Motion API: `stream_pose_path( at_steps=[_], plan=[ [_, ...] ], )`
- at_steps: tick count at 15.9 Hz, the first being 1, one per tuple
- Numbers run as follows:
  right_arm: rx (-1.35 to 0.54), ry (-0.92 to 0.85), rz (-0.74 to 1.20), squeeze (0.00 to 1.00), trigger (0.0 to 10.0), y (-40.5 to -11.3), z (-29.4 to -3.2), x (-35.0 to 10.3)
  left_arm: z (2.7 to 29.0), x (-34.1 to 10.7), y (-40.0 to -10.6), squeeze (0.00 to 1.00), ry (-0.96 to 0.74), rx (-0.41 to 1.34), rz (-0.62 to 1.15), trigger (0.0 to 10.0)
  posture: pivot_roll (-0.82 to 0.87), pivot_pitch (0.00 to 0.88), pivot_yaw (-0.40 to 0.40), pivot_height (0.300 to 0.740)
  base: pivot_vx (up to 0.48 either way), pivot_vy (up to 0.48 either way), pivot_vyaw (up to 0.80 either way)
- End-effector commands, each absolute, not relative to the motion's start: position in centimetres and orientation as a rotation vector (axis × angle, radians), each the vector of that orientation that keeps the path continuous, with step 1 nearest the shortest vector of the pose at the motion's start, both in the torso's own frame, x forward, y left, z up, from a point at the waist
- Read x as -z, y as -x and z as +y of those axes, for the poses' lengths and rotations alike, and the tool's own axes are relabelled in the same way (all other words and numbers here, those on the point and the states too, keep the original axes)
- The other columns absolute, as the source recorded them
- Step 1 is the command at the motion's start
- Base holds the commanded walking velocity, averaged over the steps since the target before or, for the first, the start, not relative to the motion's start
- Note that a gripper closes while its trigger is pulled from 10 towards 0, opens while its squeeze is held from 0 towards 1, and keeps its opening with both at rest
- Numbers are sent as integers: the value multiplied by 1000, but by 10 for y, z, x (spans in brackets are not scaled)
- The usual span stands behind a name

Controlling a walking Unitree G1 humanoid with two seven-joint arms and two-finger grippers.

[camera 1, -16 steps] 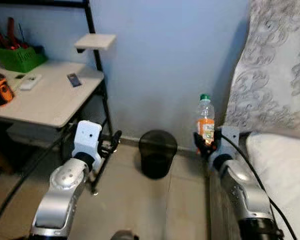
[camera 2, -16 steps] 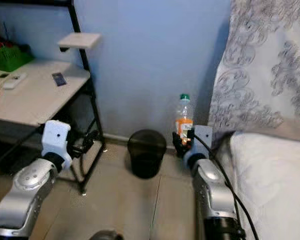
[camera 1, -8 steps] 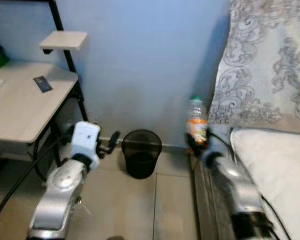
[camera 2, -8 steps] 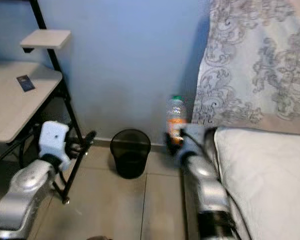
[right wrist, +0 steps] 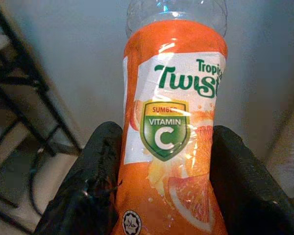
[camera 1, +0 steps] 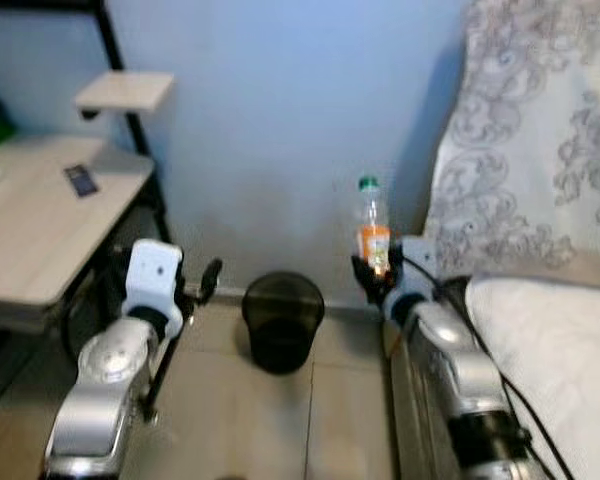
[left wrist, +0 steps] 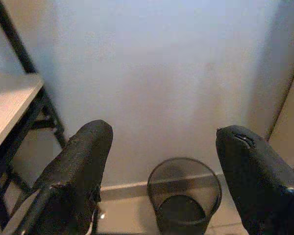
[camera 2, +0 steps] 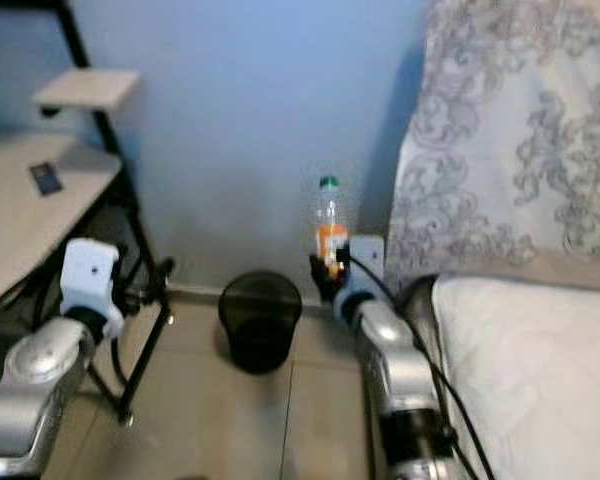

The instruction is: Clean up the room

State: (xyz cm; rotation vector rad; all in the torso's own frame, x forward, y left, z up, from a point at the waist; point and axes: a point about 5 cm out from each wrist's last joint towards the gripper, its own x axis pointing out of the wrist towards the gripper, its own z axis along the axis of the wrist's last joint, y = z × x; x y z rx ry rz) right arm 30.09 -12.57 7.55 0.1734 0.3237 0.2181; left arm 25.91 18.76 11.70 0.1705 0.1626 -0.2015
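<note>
My right gripper (camera 1: 371, 274) is shut on a clear plastic bottle (camera 1: 371, 228) with an orange label and a green cap, held upright above the floor to the right of the bin. The label (right wrist: 172, 122) reads vitamin C between the two black fingers (right wrist: 93, 176). A black mesh waste bin (camera 1: 283, 319) stands on the tiled floor against the blue wall, below and left of the bottle. My left gripper (camera 1: 208, 280) hangs open left of the bin, its fingers (left wrist: 83, 161) framing the bin (left wrist: 184, 196) further off.
A white desk (camera 1: 40, 225) on a black metal frame stands at the left, with a small dark object (camera 1: 80, 180) on it and a little shelf (camera 1: 125, 90) above. A bed with white bedding (camera 1: 560, 350) and a patterned curtain (camera 1: 540, 130) stand at the right.
The camera has kept swinging, so the whole scene shifted. The bottle stays held in my right gripper and now sits a little higher, nearer the bin.
</note>
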Motion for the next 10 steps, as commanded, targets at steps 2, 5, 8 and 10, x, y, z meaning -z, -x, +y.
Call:
stream_pose_path(
  at_steps=[2, 5, 8, 10],
  plan=[
    [-177, -180, 328, 0, 10000, -300, -139, -73, 180, -116, -259, 0, -161, 224, 164, 10000, 171, 0, -29, 740, 315, 0, 0],
    [-196, -139, 330, 0, 10000, -302, -138, -73, 179, -116, -260, 0, -163, 230, 167, 10000, 172, 0, -29, 740, 312, 0, 0],
    [-184, -149, 341, 0, 10000, -303, -139, -72, 179, -116, -260, 0, -166, 234, 168, 10000, 174, 0, -30, 740, 312, 0, 0],
    [-212, -96, 338, 0, 10000, -303, -137, -72, 179, -117, -260, 0, -168, 235, 169, 10000, 175, 0, -28, 740, 317, 0, 400]
  ],
)
